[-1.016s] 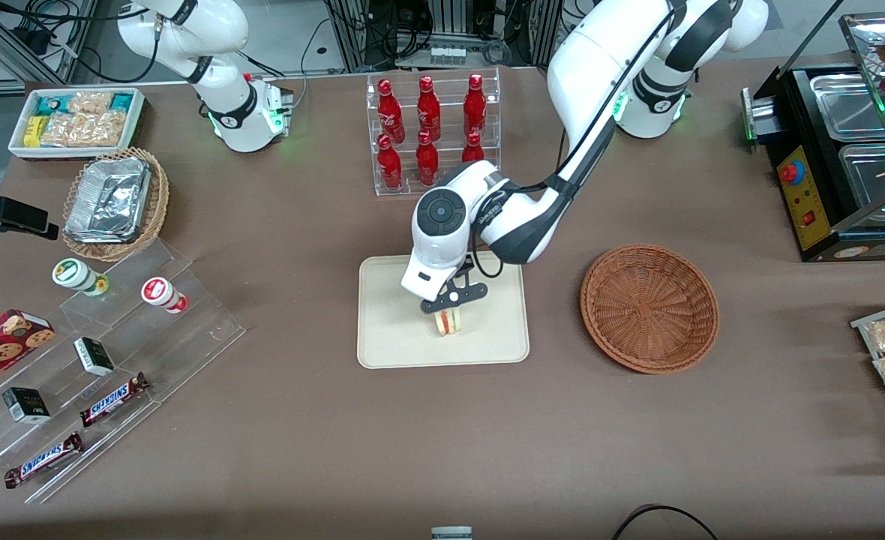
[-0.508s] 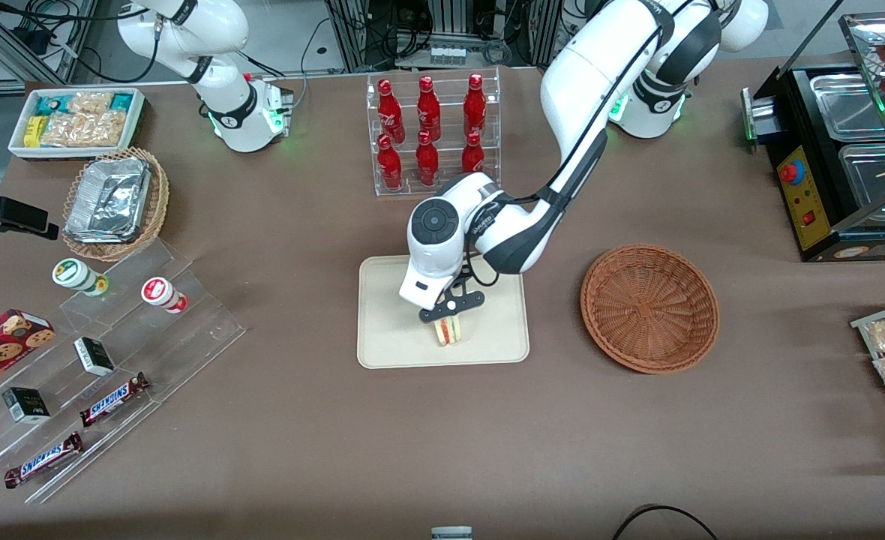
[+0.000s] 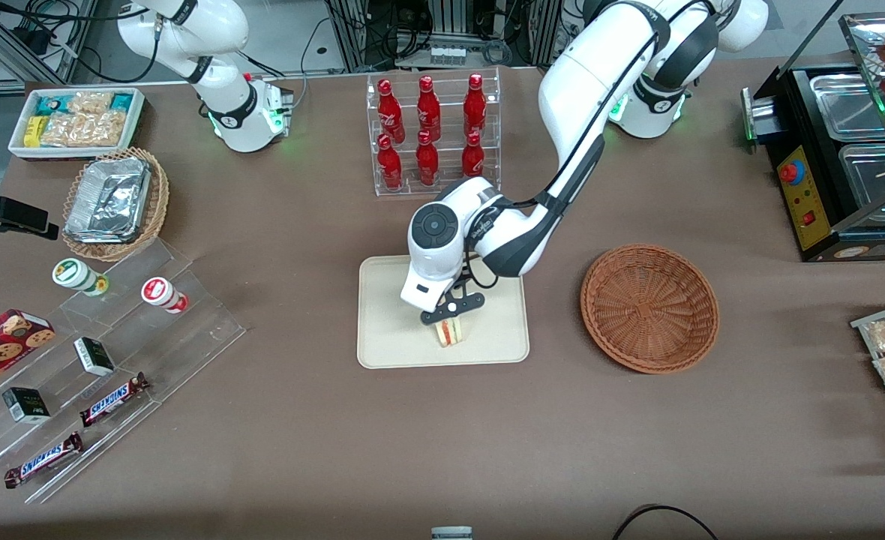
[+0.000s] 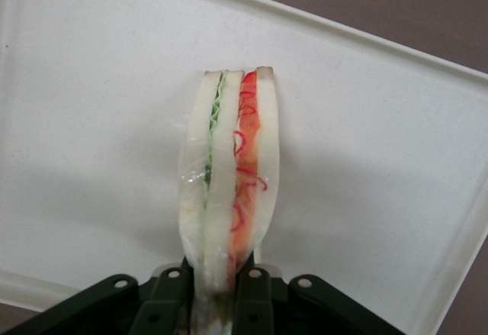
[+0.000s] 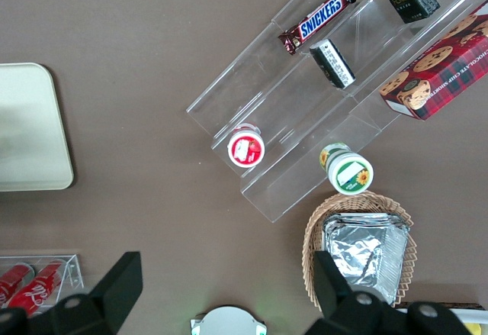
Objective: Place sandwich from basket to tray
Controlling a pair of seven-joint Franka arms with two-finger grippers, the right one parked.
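The sandwich (image 3: 449, 332), a pale wedge with red and green filling layers, stands on edge on the cream tray (image 3: 390, 330), near the tray's middle. My left gripper (image 3: 450, 319) hangs directly above it and is shut on the sandwich (image 4: 229, 175); both black fingers (image 4: 255, 297) press its bread sides. The reddish-brown wicker basket (image 3: 649, 306) sits beside the tray toward the working arm's end of the table, with nothing in it.
A clear rack of red bottles (image 3: 431, 127) stands farther from the front camera than the tray. Clear stepped shelves with snacks (image 3: 97, 360) and a foil-tray basket (image 3: 115, 201) lie toward the parked arm's end. A black food warmer (image 3: 840, 150) stands at the working arm's end.
The gripper has sunk a little lower with the sandwich, which now rests on the tray. The arm's elbow has shifted slightly.
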